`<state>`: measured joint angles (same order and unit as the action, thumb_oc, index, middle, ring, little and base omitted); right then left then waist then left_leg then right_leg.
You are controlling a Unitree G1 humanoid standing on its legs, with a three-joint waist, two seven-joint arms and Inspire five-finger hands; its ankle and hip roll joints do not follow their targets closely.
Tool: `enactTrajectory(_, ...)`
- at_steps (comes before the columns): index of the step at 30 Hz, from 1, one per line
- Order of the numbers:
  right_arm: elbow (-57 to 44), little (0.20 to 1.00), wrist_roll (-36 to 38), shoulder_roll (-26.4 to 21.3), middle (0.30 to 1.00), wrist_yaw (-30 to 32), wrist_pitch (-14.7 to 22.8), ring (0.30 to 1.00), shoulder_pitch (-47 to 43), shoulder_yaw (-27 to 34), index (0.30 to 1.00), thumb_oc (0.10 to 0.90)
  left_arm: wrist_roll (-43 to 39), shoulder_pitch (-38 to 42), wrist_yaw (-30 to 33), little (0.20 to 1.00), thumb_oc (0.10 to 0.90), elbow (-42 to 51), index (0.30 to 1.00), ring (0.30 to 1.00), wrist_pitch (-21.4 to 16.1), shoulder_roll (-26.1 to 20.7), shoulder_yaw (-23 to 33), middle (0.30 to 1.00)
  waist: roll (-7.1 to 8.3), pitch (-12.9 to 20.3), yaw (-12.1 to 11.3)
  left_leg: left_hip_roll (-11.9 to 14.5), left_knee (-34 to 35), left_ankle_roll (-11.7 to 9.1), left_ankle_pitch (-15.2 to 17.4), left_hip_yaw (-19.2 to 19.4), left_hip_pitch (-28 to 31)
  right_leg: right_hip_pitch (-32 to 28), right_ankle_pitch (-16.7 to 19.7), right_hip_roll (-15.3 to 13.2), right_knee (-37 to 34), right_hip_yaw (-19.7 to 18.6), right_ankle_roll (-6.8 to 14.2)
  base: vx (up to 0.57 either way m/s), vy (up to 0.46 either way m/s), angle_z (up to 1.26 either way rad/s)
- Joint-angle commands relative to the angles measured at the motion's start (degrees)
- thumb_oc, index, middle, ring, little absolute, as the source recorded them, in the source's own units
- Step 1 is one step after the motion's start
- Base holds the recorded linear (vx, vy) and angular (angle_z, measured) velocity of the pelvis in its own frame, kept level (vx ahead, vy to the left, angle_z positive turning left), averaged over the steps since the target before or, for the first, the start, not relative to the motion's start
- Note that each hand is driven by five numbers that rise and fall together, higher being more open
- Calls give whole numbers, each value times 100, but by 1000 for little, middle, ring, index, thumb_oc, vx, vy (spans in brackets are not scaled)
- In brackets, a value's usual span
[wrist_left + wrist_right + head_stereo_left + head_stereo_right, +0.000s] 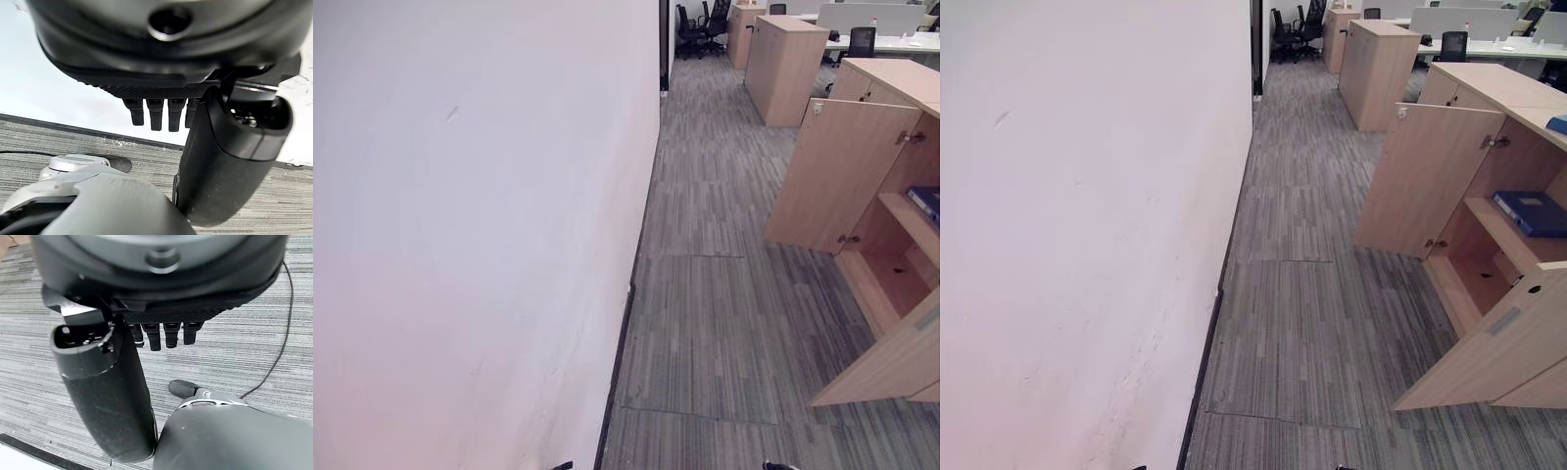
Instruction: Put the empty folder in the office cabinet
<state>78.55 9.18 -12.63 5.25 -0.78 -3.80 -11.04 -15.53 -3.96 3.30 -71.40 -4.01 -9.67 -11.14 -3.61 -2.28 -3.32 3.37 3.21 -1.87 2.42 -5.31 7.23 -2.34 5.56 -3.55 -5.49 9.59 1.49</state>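
Both hands, left hand (195, 122) and right hand (146, 333), hang straight-fingered and empty; blue folder (1531, 211) already lies inside light wooden cabinet (1489, 245), whose open door (1484, 357) risks collision.

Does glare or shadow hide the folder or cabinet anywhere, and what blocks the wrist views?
Right eye view: folder on the cabinet shelf evenly lit, lower compartment shaded yet readable. Left eye view: wall bright, no glare spots. Left wrist view: left hand covers the top; right wrist view: right hand likewise.
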Motion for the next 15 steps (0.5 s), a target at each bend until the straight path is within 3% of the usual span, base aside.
enactTrajectory(1,389,900,-276,-82,900,-50,-116,900,-85,-340,900,800,295,118,219,900,800,-359,900,900,-65,27,-55,900,313,-75,24,-778,179,127,-190,-92,-227,-510,-629,100,49,226,286,0,0,0)
enactTrajectory(8,391,900,-361,-125,900,-97,-140,900,-83,-366,900,800,489,153,163,900,800,-513,900,900,-2,41,-105,900,302,-52,50,-772,179,141,-158,-102,-187,-542,-660,114,49,207,274,15,3,-2)
enactTrajectory(15,284,900,16,-230,900,-40,-66,900,-150,-119,900,800,524,201,269,900,800,-512,900,900,14,38,-75,900,264,-145,48,-769,179,181,-137,-176,-173,-530,-729,135,155,219,230,6,0,0)
